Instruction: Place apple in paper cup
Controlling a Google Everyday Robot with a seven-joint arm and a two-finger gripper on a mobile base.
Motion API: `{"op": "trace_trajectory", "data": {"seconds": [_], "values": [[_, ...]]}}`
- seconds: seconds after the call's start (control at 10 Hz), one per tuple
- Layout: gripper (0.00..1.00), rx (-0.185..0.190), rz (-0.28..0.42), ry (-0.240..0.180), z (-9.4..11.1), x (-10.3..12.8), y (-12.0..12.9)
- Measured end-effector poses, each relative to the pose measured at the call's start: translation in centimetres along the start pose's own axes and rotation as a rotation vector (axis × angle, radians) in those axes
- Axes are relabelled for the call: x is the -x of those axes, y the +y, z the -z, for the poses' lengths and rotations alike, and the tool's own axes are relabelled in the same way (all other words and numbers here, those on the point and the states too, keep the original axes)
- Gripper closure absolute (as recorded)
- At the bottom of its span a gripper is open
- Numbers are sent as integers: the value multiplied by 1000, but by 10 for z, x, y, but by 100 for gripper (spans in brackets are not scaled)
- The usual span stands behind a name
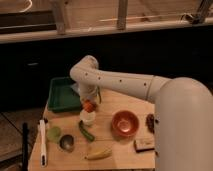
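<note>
The apple (pixel 89 105) is a small red-orange fruit held in my gripper (pixel 88 103), just above the white paper cup (pixel 87 118) that stands on the wooden table (pixel 115 150). The white arm reaches from the right, bends at an elbow near the top left and comes down over the cup. The apple's lower edge is close to the cup's rim; I cannot tell if they touch.
A green tray (pixel 62 94) lies at the back left. A red-orange bowl (pixel 125 123) stands right of the cup, dark grapes (pixel 150 123) beyond it. A green pepper (pixel 85 131), banana (pixel 98 153), metal cup (pixel 67 143), pale green object (pixel 53 133) and white tool (pixel 42 142) lie in front.
</note>
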State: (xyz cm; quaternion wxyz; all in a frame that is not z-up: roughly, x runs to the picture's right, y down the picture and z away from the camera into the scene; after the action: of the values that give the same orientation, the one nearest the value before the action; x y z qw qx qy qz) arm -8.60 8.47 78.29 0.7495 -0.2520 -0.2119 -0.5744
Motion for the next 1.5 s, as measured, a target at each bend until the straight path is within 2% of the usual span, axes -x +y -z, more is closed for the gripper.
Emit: {"op": "trace_trajectory", "data": {"seconds": [0.2,0.4,0.7,0.9,1.5], "values": [[96,4,7,-10,-1,0,-2],[90,1,17,-19,-2,1,-1],[88,-11,35,-26,-2,2,-7],[80,-15,41,-34,-2,2,-7],[71,-22,55,-54,-3,1,-7]]}}
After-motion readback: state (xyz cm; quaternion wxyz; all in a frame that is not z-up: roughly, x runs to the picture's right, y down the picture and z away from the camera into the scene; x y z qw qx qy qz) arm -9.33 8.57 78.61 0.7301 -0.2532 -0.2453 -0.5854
